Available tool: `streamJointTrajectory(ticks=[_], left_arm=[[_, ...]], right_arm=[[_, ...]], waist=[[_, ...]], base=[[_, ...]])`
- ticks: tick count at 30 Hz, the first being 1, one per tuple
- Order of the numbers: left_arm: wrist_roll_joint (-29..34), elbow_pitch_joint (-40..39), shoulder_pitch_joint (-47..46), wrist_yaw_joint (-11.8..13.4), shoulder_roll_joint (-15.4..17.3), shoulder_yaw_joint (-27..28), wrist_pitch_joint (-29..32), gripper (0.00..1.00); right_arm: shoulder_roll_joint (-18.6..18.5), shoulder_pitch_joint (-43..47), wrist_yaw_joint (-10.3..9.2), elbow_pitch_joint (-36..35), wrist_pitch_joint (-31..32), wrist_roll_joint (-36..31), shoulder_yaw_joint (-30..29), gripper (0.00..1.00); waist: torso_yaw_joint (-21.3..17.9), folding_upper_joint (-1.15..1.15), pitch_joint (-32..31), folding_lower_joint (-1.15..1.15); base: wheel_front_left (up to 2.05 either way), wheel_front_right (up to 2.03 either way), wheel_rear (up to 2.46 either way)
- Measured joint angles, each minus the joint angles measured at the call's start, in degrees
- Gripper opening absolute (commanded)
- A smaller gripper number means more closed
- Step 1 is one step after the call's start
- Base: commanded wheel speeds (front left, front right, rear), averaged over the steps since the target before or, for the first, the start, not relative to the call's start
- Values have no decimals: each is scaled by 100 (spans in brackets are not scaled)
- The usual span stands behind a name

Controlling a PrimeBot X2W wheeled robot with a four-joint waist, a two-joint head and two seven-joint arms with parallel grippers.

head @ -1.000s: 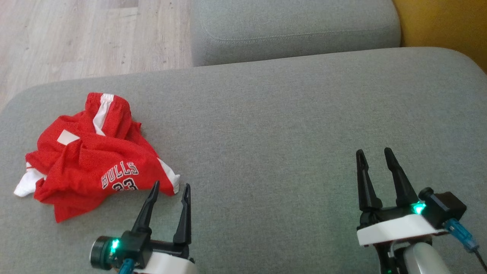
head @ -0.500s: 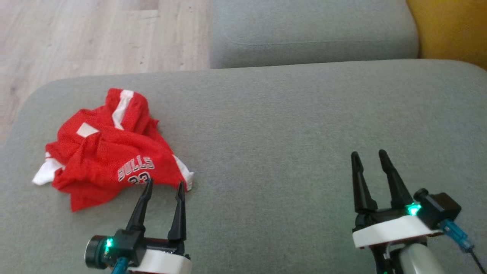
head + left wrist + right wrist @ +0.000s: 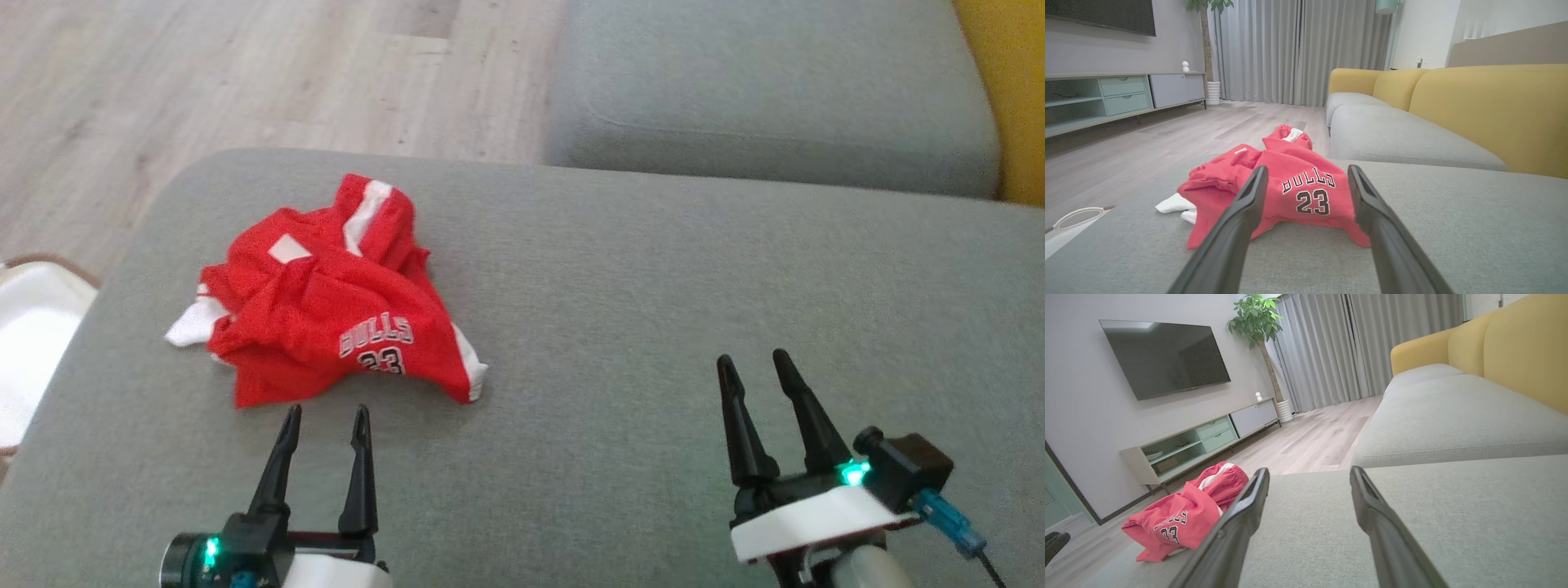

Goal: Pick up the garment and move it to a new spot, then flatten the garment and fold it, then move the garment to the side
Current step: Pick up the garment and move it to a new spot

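A crumpled red mesh garment [image 3: 326,318] with white trim lies heaped near the far left corner of the grey sofa cushion [image 3: 620,310]. The left gripper [image 3: 325,412], wide open and empty, points at it from just short. The right gripper [image 3: 752,359], also open and empty, is well apart. The garment looks light, limp and slippery, so pinch a raised fold.

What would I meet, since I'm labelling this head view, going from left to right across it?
white object with a brown rim at the left edge → crumpled red garment → right gripper, open. The left gripper sits below the garment, so it is left out.
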Motion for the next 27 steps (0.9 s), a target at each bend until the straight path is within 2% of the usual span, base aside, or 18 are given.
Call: streamJointTrajectory(ticks=[9, 14, 17, 23, 27], left_arm=[[78, -45, 68, -21, 0, 186, 0, 100], [204, -75, 219, -53, 13, 288, 0, 100], [281, -87, 157, -166, 73, 408, 0, 100], [276, 364, -717, -505, 443, 450, 67, 100], [309, 671, -1891, -759, 844, 323, 728, 100]], right_arm=[[1, 90, 0, 41, 0, 60, 166, 100], [1, 90, 0, 42, 0, 101, 220, 100], [0, 88, 0, 42, 0, 107, 242, 100], [0, 46, 0, -23, 0, 38, 207, 100], [0, -114, 0, -122, 0, -14, 19, 100]], waist=[[553, 0, -157, 0], [626, 0, -145, 0], [575, 0, -58, 0], [415, 0, 269, 0], [272, 0, 599, 2]], base=[[0, 0, 0], [0, 0, 0], [0, 0, 0], [0, 0, 0], [0, 0, 0]])
